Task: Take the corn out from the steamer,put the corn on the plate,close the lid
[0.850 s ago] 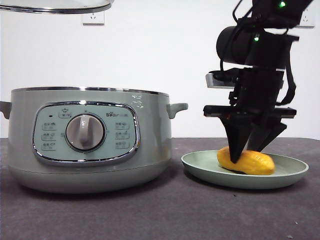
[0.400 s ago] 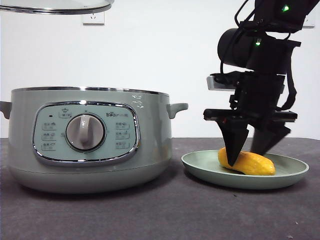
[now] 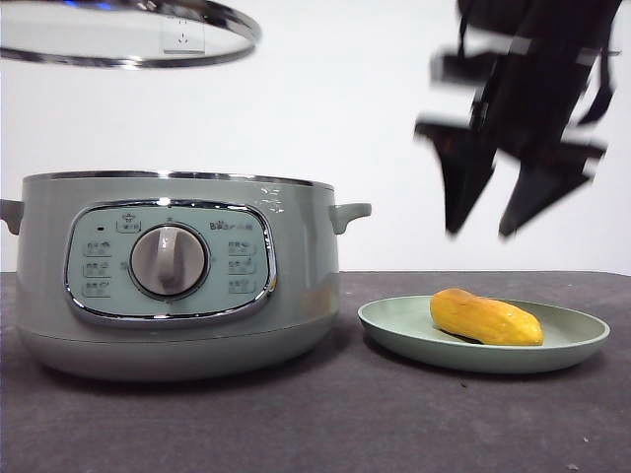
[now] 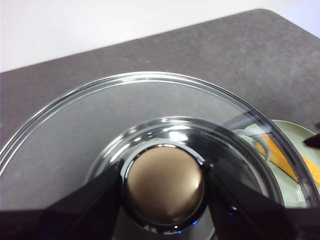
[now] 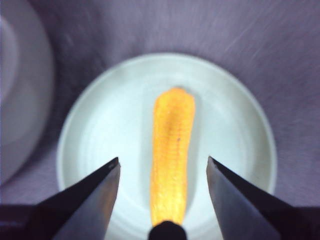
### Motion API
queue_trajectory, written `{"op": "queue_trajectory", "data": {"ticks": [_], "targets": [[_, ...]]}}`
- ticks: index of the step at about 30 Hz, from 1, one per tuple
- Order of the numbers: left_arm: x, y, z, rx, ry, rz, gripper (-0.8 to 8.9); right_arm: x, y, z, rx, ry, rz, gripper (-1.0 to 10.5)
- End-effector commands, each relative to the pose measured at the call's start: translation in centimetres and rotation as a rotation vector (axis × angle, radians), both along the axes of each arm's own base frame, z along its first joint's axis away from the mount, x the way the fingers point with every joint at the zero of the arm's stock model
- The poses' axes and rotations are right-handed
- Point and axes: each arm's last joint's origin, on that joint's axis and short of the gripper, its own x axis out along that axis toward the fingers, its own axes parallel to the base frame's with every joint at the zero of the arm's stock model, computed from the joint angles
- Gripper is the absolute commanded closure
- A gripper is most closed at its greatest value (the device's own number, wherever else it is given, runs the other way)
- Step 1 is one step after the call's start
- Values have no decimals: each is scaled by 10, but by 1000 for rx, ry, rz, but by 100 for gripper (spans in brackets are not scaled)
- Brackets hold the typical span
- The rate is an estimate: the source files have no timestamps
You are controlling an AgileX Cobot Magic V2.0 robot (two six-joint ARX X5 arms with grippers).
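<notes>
Now my right hand [image 3: 480, 234] hangs spread above the corn [image 3: 485, 317] (released onto the plate [image 3: 394, 323]); my left hand [image 4: 162, 186] clamps the lid [image 3: 128, 39] for closing.

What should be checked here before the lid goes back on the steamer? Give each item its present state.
1. Corn lies on the plate: ok.
2. Right gripper is open and apart from the corn, above the plate: ok.
3. Left gripper is shut on the lid's knob: ok.
4. Lid hangs above the steamer, not touching its rim: ok.
5. Lid is level: not ok, it looks tilted in the front view.
6. Nothing left inside the steamer: cannot tell, its inside is hidden.
</notes>
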Motion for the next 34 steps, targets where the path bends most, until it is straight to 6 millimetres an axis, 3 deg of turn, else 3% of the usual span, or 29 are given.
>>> {"op": "queue_trajectory", "data": {"ticks": [1,7,13,23,34], "targets": [[11,-7,1,-39,-23,-23,822,-15,-7,19,26,-39,-10,659],[38,-22,-18,-30,39,-35,822,-48,-23,58,73,-140,-11,663],[60,-35,-37,-31,94,-68,822,-72,-34,78,97,-198,-13,663],[79,-50,-66,6,186,-90,822,-84,-40,83,94,-196,-14,663],[77,-49,-69,36,221,-82,822,-84,-40,83,95,-198,-14,663]]}}
